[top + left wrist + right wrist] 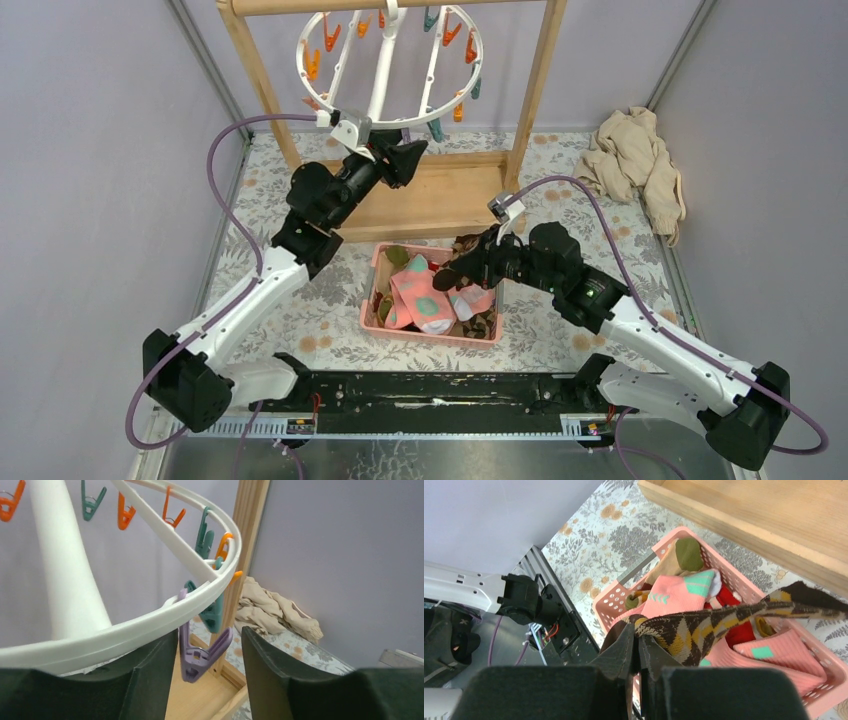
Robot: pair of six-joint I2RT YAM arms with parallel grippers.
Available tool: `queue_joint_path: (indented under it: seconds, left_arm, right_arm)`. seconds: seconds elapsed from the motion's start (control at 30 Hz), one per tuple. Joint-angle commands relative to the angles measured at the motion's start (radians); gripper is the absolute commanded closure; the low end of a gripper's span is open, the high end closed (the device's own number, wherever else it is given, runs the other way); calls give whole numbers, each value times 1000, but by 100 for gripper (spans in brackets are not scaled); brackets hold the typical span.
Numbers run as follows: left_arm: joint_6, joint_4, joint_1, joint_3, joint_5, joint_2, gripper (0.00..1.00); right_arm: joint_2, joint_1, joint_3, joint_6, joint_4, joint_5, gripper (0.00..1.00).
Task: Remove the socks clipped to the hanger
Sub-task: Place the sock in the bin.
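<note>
Left gripper (207, 640): jaws apart, either side of a purple clip (196, 655) hanging from the white ring of the hanger (125, 627)
Right gripper (638, 647): pinched tight on a brown argyle sock (704, 625); held over the pink basket (621, 592)
Socks (425, 295): pink and red ones heaped in the basket

White ring hanger (384, 75) hung from rack bar (300, 6), orange, teal and purple clips (197, 655) dangling round rim. Socks (425, 295) lay heaped in pink basket (368, 302): pink with teal marks on top, red and brown under. One brown argyle sock (704, 625) hanging loose from right gripper above heap.
</note>
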State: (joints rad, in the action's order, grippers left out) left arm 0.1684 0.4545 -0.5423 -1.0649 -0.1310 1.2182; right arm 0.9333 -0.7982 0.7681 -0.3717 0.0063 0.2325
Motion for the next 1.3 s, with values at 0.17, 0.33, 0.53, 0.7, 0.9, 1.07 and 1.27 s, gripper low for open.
queue_joint_path:
  seconds: [0.17, 0.33, 0.53, 0.7, 0.9, 1.07, 1.27]
  left_arm:
    - [70, -218, 5, 11, -12, -133, 29]
    - [97, -342, 5, 28, -14, -198, 24]
    - [144, -449, 5, 70, 1, -274, 22]
    - [214, -502, 5, 143, 12, -330, 22]
    - [266, -560, 5, 222, 19, -377, 20]
    - [301, -621, 5, 239, 26, -400, 19]
    - [331, -651, 6, 264, 35, -446, 18]
  right_arm:
    - [-19, 2, 166, 46, -205, 103, 100]
    - [17, 2, 253, 75, -334, 187, 100]
    - [44, 2, 215, 63, -336, 205, 100]
    - [88, 2, 130, 41, -271, 135, 100]
    - [203, 2, 35, 8, -132, 68, 100]
    - [332, 2, 40, -7, -46, 87, 100]
    - [495, 2, 101, -20, 49, 107, 100]
